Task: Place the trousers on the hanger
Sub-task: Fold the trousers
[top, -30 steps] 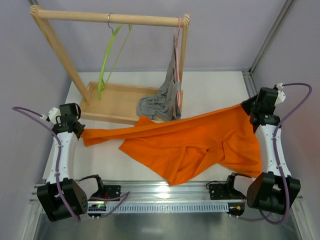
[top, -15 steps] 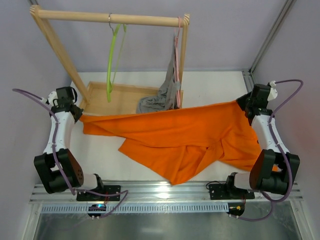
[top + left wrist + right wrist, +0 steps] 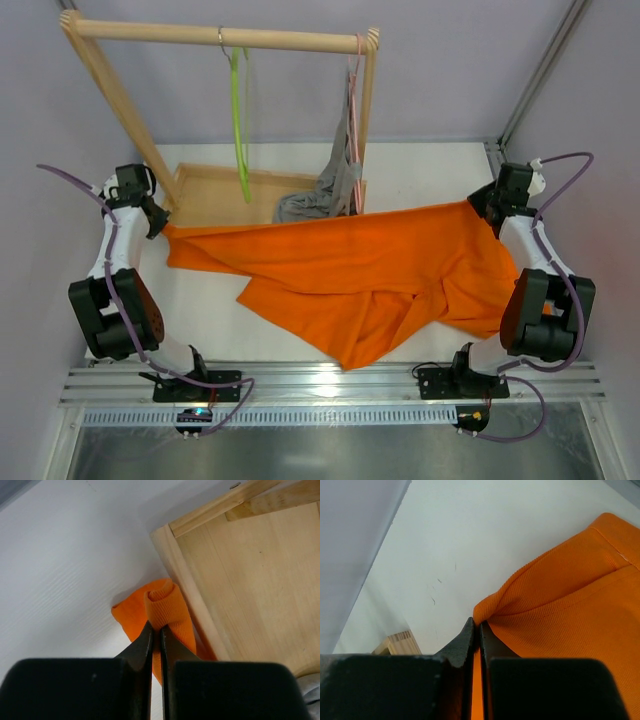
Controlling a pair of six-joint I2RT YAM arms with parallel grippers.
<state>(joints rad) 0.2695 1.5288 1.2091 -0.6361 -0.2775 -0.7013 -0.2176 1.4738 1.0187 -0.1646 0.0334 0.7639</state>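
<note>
Across the table: we saw the trousers (image 3: 360, 270) spread wide between the two arms, the upper edge pulled in a line from left to right and the rest sagging in loose folds toward the near edge.
left gripper (image 3: 155, 630): we found it clamped on a rolled orange corner of the trousers, just beside the corner of the wooden tray (image 3: 240, 580).
right gripper (image 3: 476, 625): we found it pinched tight on the opposite corner of the cloth, close to the right wall, with the white table (image 3: 470, 540) behind it.
hanger (image 3: 240, 130): we saw it hanging by its metal hook from the wooden rail (image 3: 150, 32), bare, turned almost edge-on to the top camera, over the tray and apart from the trousers.
grey garment (image 3: 325, 200): we saw it draped from a pink hanger (image 3: 353, 90) at the right end of the rail, its lower end lying on the tray, with the orange edge just in front of it.
</note>
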